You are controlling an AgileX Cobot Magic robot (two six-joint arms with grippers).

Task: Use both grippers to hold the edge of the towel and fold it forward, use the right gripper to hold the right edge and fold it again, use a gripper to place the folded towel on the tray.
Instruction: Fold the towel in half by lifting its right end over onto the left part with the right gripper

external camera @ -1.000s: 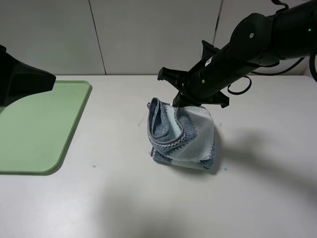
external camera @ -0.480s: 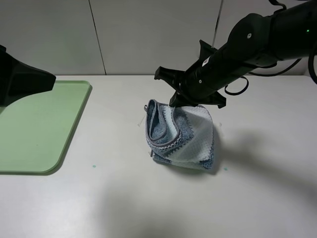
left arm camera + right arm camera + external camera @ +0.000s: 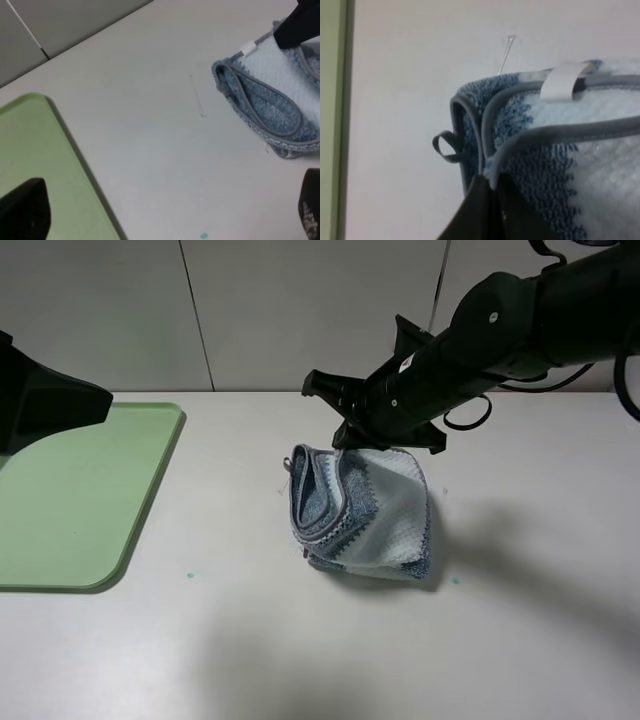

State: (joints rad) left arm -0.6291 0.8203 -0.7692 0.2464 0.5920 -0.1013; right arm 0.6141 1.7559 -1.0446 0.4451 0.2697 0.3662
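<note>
A white table (image 3: 250, 640) is being shown, with a light-green tray (image 3: 80, 500) lying at its left side. A striped towel (image 3: 370, 515), bunched near the middle and well apart from the tray, is being pinched by its grey trim in the tightly closed right gripper (image 3: 350, 437). The left gripper (image 3: 165, 207) is being held wide open and empty by the tray's edge.

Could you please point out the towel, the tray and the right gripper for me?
towel (image 3: 392, 525): exterior high view, white waffle face.
tray (image 3: 80, 490): exterior high view, bare green floor.
right gripper (image 3: 347, 443): exterior high view, between its fingers.
</note>
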